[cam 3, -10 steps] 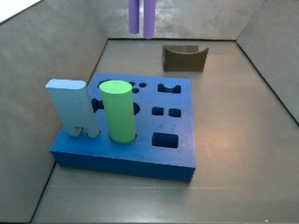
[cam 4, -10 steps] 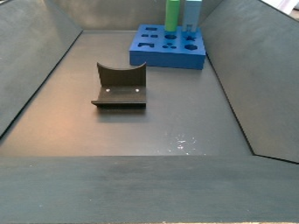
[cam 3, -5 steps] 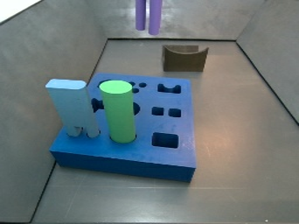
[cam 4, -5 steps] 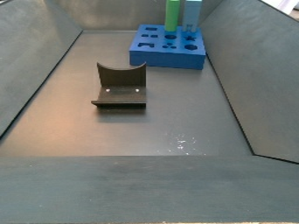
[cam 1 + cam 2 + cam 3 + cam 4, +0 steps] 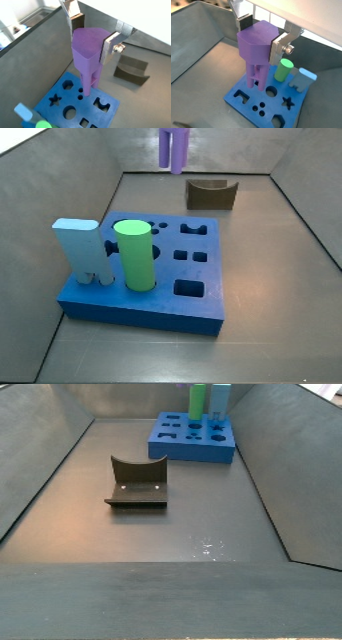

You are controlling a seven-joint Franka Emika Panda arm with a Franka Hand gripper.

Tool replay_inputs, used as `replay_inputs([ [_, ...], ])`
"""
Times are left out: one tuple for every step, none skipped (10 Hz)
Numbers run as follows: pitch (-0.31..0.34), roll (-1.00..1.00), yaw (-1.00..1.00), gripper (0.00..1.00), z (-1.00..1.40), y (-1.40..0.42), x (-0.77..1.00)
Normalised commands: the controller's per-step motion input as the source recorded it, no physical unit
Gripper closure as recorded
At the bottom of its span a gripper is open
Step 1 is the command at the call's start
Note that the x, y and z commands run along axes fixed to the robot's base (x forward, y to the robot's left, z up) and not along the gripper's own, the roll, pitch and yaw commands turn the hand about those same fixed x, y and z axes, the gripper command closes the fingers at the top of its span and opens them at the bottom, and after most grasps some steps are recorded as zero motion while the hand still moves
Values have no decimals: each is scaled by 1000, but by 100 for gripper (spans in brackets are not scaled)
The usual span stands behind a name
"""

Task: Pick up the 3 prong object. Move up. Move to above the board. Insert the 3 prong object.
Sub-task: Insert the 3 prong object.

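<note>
My gripper (image 5: pixel 90 34) is shut on the wide head of the 3 prong object (image 5: pixel 87 50), a purple peg, and holds it upright in the air. It shows the same way in another wrist view, gripper (image 5: pixel 261 37) on peg (image 5: pixel 252 52), prongs pointing down. Below lies the board (image 5: pixel 59 88), a flat blue block with shaped holes, also seen in a wrist view (image 5: pixel 246 99). In a side view only the peg's lower end (image 5: pixel 173 148) hangs from the top edge, high above and behind the board (image 5: pixel 201 268). The board (image 5: pixel 181 447) shows far off in a side view.
A thick green cylinder (image 5: pixel 135 255) and a pale blue block (image 5: pixel 78 248) stand in the board; both show in a wrist view, cylinder (image 5: pixel 284 70), block (image 5: pixel 302 79). A dark olive U-shaped piece (image 5: pixel 210 194) sits on the floor behind the board. Grey sloping walls enclose the bin.
In the side view the purple peg has shifted a little to the right along the top edge. The board and the pieces in it have not moved.
</note>
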Motion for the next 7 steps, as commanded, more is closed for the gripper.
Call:
replay_inputs([
  [-11,-89,-714,100,-189,106,0],
  [-4,-91,-734,100,-200,126,0],
  [0,-93,-757,100,-217,106,0],
  [0,-86,-766,100,-209,97,0],
  [0,-89,-774,100,-191,89,0],
  [0,-93,-760,100,-189,100,0],
  [0,-79,-746,100,-220,129,0],
])
